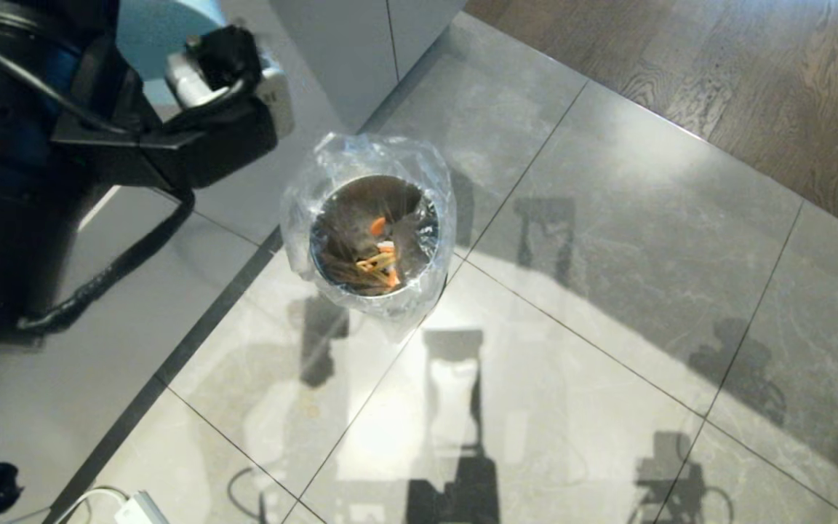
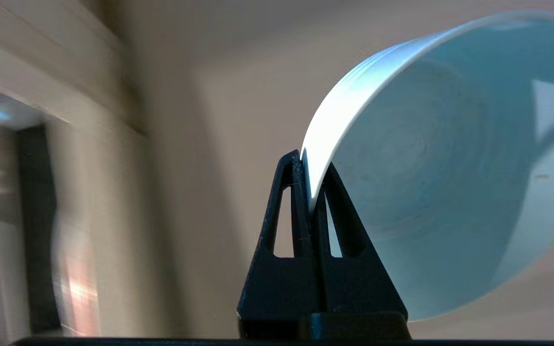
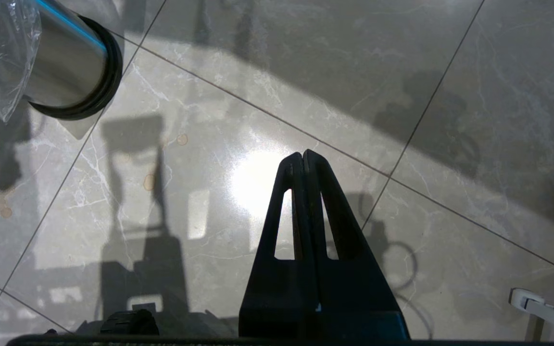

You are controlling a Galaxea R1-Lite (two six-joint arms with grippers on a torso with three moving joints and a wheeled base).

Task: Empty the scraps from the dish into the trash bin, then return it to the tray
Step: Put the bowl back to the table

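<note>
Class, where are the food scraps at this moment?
In the head view, the scraps lie at the bottom of the trash bin on the tiled floor, right of the left arm; the dish looks empty.

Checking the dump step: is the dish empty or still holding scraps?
Empty: the dish, pinched at its rim by the left hand, shows a bare inside; the scraps lie in the trash bin.

Trash bin [image 1: 372, 233] stands on floor tiles [image 1: 608, 218], centre of head view. Scraps [image 1: 379, 263] lie inside it. Left arm sits up-left of bin, left gripper [image 2: 311, 173] pinching dish [image 2: 450, 168] rim, dish tilted. Right gripper [image 3: 303, 158] hangs over floor, well apart from bin.
</note>
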